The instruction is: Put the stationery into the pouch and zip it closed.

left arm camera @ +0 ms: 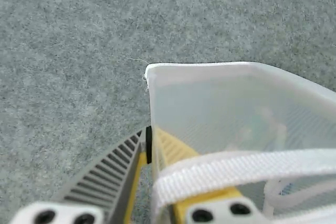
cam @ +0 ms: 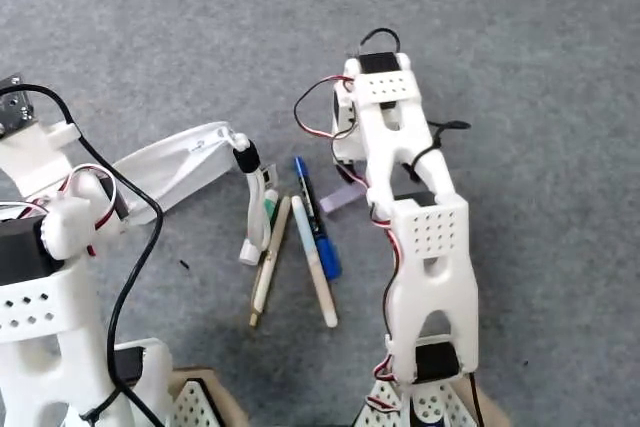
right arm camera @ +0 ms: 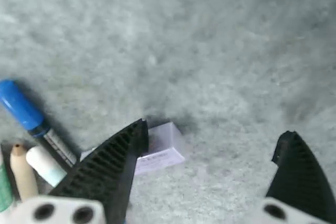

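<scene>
In the left pincer (left arm camera: 149, 142), a white see-through pouch (left arm camera: 226, 114) with woven edging.

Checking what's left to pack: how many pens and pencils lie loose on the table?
4, bunched beside the pouch: green pen, beige pencil, white pen, blue marker. More may hide inside it.
</scene>
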### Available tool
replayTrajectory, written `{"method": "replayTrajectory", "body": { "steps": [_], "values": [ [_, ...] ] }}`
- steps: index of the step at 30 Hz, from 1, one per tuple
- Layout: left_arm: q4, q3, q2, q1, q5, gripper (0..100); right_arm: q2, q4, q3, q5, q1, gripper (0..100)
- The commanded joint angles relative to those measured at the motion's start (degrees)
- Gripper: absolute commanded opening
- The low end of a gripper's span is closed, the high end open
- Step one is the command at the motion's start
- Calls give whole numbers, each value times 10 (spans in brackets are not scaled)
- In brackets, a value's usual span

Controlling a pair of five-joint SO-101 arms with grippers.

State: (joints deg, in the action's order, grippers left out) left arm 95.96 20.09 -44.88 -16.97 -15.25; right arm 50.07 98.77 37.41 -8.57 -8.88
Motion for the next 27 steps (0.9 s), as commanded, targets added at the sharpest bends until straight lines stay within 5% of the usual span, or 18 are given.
{"method": "replayTrajectory", "body": {
  "steps": [1,27],
  "values": [
    [3,2,9,-3,-2,28,-7,21,19,-5,-9,356],
    [3,-3,8,-39,1,28,-107,-13,-6,33,-145,322]
  ]
}}
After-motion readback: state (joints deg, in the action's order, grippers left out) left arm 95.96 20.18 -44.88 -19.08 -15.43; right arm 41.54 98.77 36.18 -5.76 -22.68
